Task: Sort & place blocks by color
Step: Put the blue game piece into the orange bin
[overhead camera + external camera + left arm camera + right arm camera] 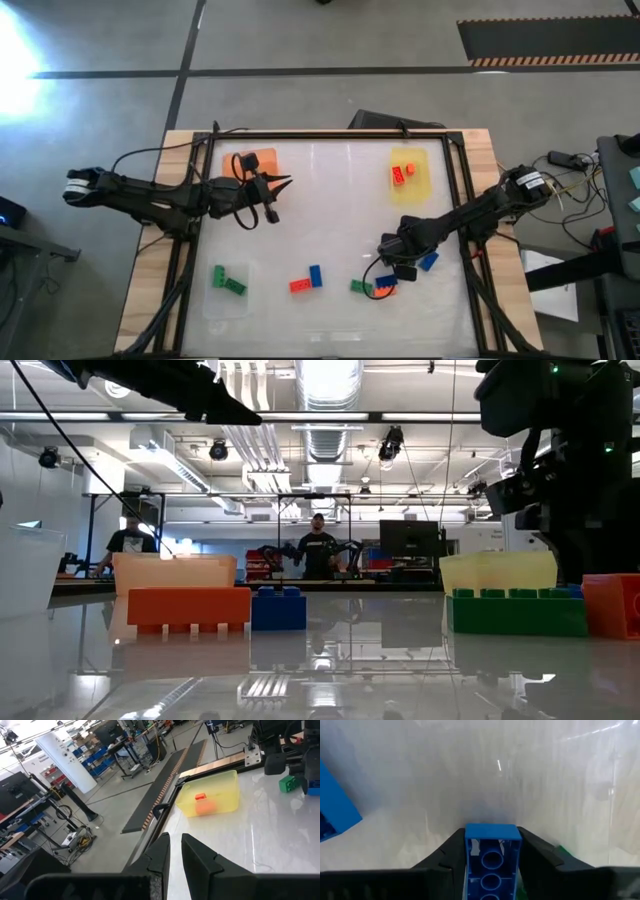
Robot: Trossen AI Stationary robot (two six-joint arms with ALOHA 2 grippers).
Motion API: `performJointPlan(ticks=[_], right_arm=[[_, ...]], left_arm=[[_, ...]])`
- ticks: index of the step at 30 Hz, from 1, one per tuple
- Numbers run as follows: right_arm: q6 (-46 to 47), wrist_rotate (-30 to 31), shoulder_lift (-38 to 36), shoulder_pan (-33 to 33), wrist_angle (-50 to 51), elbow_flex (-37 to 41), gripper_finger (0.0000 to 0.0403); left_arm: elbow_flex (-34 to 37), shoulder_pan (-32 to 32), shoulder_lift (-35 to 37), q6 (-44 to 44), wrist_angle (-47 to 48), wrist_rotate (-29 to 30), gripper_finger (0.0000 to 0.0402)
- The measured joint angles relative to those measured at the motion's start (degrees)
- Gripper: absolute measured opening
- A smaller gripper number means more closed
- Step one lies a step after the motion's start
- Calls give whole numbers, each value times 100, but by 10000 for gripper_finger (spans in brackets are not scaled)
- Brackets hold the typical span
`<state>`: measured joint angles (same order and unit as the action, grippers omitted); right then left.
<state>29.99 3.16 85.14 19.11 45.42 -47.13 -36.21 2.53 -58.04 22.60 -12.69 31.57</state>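
Observation:
My right gripper (392, 265) points down at the near right of the table, shut on a blue block (492, 865). Beside it lie another blue block (428, 262), a green block (360, 287) and a red block (378, 293). A red block (299, 285) and a blue block (316, 276) lie together near the front middle. Green blocks (228, 280) rest in the clear tray, and red blocks (403, 172) in the yellow tray (425, 160). My left gripper (282, 185) hovers shut and holding nothing beside the orange tray (262, 158). My right gripper pinches the blue block by its two long sides (469, 845), one finger on each. The fingers come from above, pointing down, and lie along the block's length. The block's hollow underside (491, 860) faces up toward the wrist.
A black frame (330, 133) runs around the white table top. The middle of the table, between the trays, is bare white surface. In the low view people stand at benches far behind the table.

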Motion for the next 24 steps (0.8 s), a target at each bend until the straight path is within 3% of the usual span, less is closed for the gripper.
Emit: performJointPlan(ticks=[7, 11, 17, 24], right_arm=[[-15, 128, -148, -67, -167, -395, 126], [-281, 230, -381, -240, -1001, -481, 126], [-1288, 308, -766, -644, -3736, 15, 126], [-2452, 286, -677, -1196, -7920, 1060, 126]], left_arm=[[0, 0, 0, -135, -4, -2, 31], [0, 1, 0, -143, -6, -4, 31], [0, 11, 0, -301, -32, -6, 31], [0, 22, 0, -734, -42, -233, 31]])
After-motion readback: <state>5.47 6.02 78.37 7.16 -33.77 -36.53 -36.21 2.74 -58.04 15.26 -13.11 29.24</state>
